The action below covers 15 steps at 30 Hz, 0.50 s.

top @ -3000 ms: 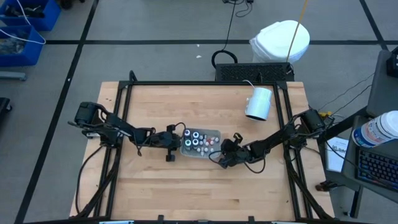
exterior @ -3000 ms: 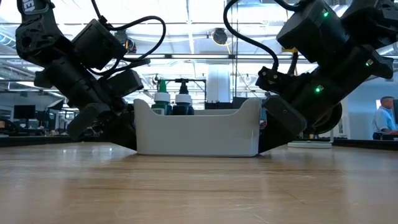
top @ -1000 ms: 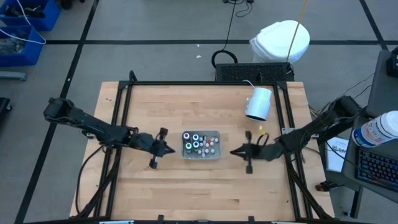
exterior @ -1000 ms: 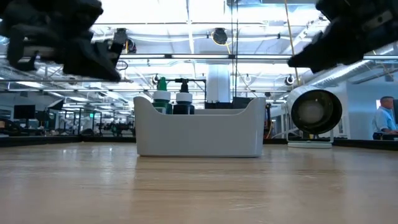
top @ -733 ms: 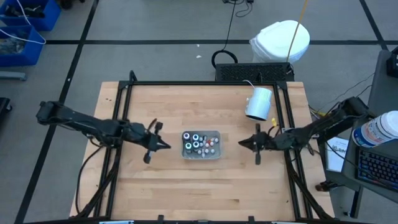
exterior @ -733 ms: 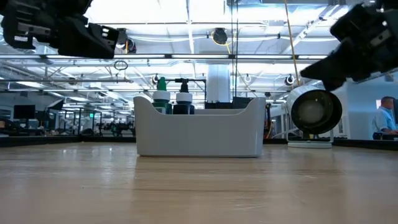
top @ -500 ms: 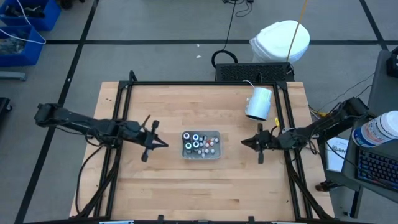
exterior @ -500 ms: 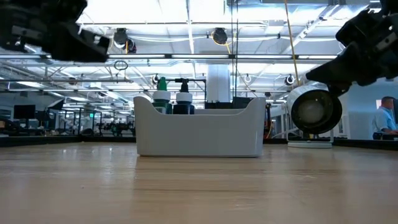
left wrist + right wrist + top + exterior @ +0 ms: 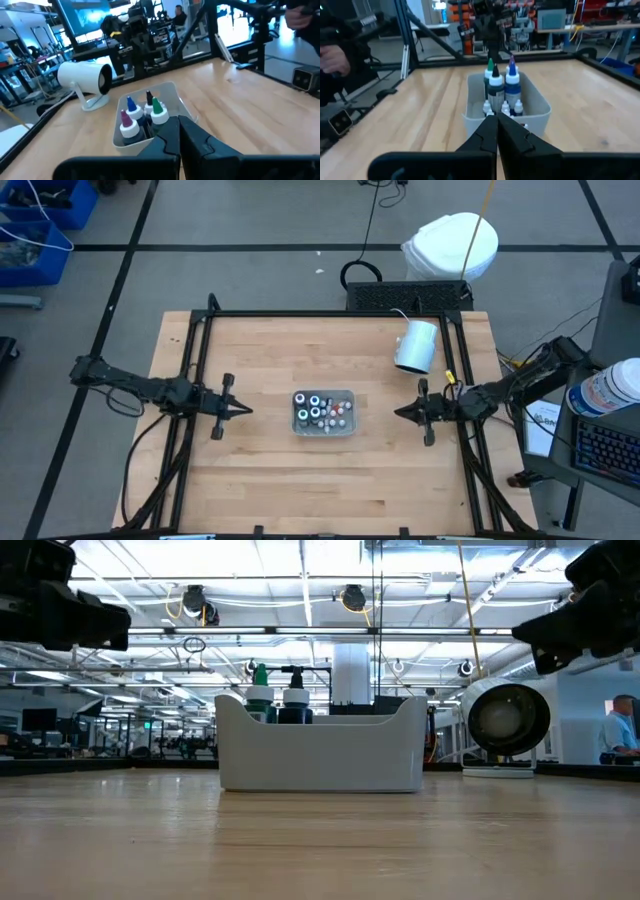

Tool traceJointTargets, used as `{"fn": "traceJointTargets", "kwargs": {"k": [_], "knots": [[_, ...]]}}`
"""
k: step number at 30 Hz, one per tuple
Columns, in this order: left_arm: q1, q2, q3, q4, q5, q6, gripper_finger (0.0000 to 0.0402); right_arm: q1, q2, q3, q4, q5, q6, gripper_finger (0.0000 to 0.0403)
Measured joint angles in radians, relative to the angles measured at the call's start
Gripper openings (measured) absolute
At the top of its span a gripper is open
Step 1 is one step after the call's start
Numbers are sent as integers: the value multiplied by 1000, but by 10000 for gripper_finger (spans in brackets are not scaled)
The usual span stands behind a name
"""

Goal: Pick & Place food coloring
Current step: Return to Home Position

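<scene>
Food coloring [image 9: 318, 410] sat in gray bin [image 9: 324, 391], straight ahead of both fingertips. Left gripper [image 9: 243, 410] and right gripper [image 9: 398, 412] were pinched closed, empty, and roughly equidistant from it.

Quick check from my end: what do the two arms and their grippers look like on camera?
The left arm and right arm are black, slim and jointed, with loose black cables trailing from them. The left gripper and right gripper each have a short crossbar body and two dark, matte, wedge-shaped fingers, with no markings visible. A small yellow tag shows near the right wrist.
</scene>
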Motion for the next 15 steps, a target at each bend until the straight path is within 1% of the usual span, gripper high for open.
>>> {"fn": "traceJointTargets", "kwargs": {"k": [4,6,9,11,15], "knots": [[0,-97,1,-78,12,0,2,13,-82,-1,-54,55,-18,0],[0,-139,7,-126,-5,13,1,14,-114,-1,-73,75,-30,0],[0,-212,14,-166,-34,45,1,14,-168,-1,-92,80,-67,0],[0,-258,15,-179,-23,70,1,14,-203,-1,-92,77,-102,0],[14,-257,17,-184,9,108,1,3,-260,-2,-134,76,-179,0]]}}
